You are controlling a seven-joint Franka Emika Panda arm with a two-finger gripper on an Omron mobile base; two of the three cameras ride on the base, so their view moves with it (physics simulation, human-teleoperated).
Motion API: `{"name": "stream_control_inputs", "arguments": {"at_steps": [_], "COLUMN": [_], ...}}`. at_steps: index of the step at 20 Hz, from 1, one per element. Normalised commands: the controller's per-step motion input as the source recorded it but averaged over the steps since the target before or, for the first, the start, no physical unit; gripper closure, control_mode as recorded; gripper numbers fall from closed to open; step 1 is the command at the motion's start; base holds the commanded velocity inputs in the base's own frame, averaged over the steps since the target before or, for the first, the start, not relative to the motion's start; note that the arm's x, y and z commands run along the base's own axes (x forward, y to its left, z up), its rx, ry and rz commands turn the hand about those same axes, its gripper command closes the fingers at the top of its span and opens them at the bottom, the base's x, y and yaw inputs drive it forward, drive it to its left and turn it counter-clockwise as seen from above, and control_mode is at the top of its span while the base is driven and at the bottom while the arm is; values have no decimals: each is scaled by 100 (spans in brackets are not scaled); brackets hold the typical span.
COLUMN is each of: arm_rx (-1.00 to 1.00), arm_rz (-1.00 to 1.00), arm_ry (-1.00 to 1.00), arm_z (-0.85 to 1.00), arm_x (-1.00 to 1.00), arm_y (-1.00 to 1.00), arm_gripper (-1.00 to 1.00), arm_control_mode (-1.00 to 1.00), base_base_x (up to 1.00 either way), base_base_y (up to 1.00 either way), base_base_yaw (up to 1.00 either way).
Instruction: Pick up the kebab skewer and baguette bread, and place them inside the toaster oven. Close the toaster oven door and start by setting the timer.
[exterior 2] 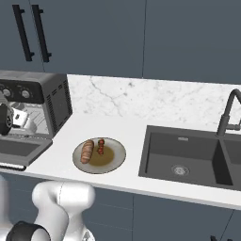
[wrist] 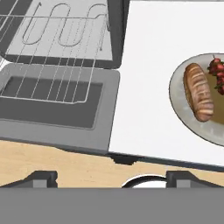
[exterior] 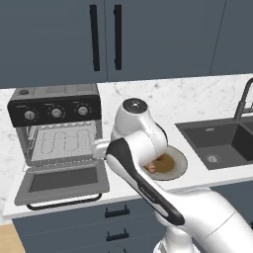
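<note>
The toaster oven point(exterior: 54, 126) stands at the counter's left with its door point(exterior: 64, 180) folded down flat and its wire rack point(wrist: 57, 57) showing. To its right a grey plate point(exterior 2: 113, 162) carries the baguette bread point(exterior 2: 87, 151) and, beside it, the kebab skewer point(exterior 2: 100, 146). In the hand view the baguette bread point(wrist: 199, 92) and kebab skewer point(wrist: 217, 74) lie at the right edge. My gripper point(wrist: 112, 178) is open and empty, high over the counter's front edge, between the door point(wrist: 52, 109) and the plate point(wrist: 183, 118).
A dark sink point(exterior 2: 188, 157) with a black faucet point(exterior 2: 228, 113) lies right of the plate. Dark wall cabinets point(exterior: 106, 37) hang above the oven, and drawers point(exterior: 118, 225) sit under the counter. My own arm point(exterior: 143, 163) covers part of the plate in the left base view.
</note>
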Motion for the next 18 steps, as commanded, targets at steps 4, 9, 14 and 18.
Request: {"name": "stream_control_inputs", "arguments": {"at_steps": [4, 9, 14, 18], "arm_rx": [-1, -7, -5, -1], "arm_rz": [0, 0, 0, 0], "arm_ry": [14, 15, 5, 6], "arm_z": [0, -9, -47, -62], "arm_x": [0, 0, -3, 31], "arm_y": [-100, -100, -100, -89], "arm_gripper": [-100, -100, -100, -100], "arm_control_mode": [-100, -100, -100, -100], "base_base_x": [0, 0, 0, 0], "base_base_y": [0, 0, 0, 0], "base_base_yaw": [0, 0, 0, 0]}}
